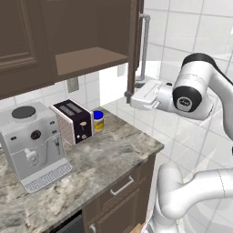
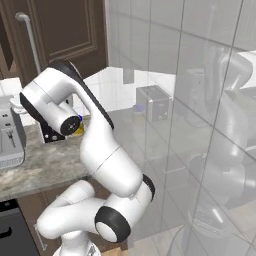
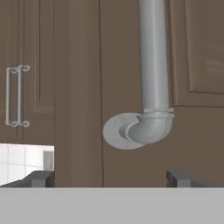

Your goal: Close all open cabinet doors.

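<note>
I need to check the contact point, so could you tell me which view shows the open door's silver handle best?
The hand view: the handle and its round lower mount are close and sharp between the fingertips. The left base view shows it edge-on along the open cabinet door; the right base view shows only its upper part.

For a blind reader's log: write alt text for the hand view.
Close up, the open cabinet door fills the frame, its silver bar handle ending in a round mount just above the open gripper. Far left, closed doors with paired handles sit above white tile.
</note>
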Robot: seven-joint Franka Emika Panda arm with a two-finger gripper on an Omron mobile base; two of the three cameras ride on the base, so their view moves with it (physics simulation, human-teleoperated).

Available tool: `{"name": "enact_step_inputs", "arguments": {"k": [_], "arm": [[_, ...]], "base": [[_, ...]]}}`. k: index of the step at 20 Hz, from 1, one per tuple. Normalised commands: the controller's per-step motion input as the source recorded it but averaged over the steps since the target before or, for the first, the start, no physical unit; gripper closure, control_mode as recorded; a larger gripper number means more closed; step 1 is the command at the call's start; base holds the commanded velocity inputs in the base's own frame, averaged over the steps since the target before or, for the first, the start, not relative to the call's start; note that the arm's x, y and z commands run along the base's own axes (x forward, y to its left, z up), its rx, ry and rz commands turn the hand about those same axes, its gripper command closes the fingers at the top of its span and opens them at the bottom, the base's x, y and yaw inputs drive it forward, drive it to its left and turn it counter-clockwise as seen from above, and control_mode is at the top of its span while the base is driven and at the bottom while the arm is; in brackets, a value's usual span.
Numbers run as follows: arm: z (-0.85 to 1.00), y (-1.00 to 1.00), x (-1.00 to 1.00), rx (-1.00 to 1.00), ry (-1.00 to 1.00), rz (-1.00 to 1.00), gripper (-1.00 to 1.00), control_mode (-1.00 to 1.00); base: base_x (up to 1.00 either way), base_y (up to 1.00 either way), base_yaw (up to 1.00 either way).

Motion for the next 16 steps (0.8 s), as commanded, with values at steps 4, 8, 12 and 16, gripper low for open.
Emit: {"name": "enact_step_inputs", "arguments": {"k": [4, 8, 12, 16], "arm": [[0.04, 0.09, 0.23, 0.0, 0.0, 0.0, -1.0, -1.0], [0.0, 0.06, 0.22, 0.0, 0.0, 0.0, -1.0, -1.0], [0.0, 0.0, 0.15, 0.0, 0.0, 0.05, -1.0, -1.0], [0.0, 0.0, 0.1, 0.0, 0.0, 0.08, -1.0, -1.0]], "base": [[0.0, 0.0, 0.0], [0.0, 0.0, 0.0], [0.0, 0.0, 0.0], [0.0, 0.0, 0.0]]}}
